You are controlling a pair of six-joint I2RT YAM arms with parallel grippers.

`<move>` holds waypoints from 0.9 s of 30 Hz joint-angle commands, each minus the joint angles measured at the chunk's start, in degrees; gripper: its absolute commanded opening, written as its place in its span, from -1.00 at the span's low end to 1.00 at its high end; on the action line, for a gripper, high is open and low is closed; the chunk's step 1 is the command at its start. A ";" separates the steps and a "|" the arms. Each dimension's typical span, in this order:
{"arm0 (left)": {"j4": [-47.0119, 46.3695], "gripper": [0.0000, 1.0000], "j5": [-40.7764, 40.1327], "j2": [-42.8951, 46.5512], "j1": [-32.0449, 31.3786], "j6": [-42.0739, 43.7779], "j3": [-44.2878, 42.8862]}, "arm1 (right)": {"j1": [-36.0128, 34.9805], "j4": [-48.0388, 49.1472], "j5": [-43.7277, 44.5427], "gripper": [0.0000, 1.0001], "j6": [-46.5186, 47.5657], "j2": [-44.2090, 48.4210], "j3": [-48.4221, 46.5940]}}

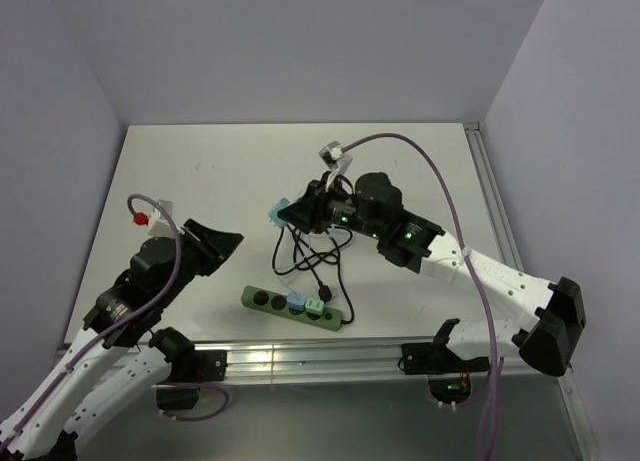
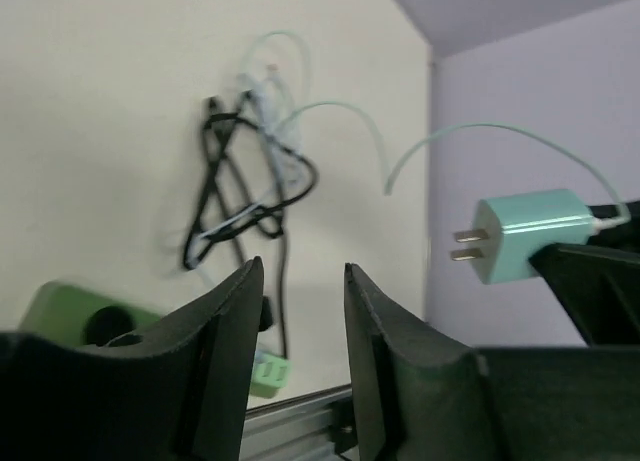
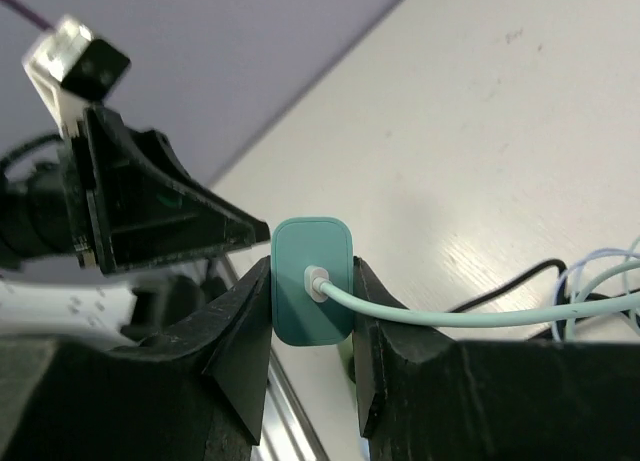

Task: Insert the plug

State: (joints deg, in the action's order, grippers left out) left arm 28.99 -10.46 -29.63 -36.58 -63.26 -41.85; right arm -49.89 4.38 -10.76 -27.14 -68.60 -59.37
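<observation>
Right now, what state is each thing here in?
teal plug: held off the table, prongs bare, unplugged.
right gripper: shut on the teal plug.
left gripper: open, empty.
power strip: flat on the table, two small plugs in, other sockets free.
cables: tangled in a heap on the table.

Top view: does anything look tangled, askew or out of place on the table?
Only the cables: the black one and the thin pale ones lie in a loose tangle just behind the power strip. Nothing looks damaged or spilled.
</observation>
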 commanded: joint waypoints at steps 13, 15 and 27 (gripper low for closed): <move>23.48 -0.64 -7.30 -7.20 -0.07 -20.39 10.29 | -13.56 -7.99 1.35 -1.00 18.34 -18.06 -6.37; 23.57 -0.63 -6.60 -6.85 -0.07 -22.33 12.04 | -15.32 -8.68 2.85 -1.00 19.13 -19.20 -6.45; 16.89 -0.40 0.17 -6.67 -0.07 -28.93 19.61 | -22.00 3.78 17.26 -1.00 24.14 -22.01 2.59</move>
State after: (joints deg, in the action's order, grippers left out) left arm 49.06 -12.21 -36.16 -36.58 -89.32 -22.55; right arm -70.91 0.19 0.10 -5.32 -89.56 -59.00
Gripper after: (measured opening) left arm 0.297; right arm 0.386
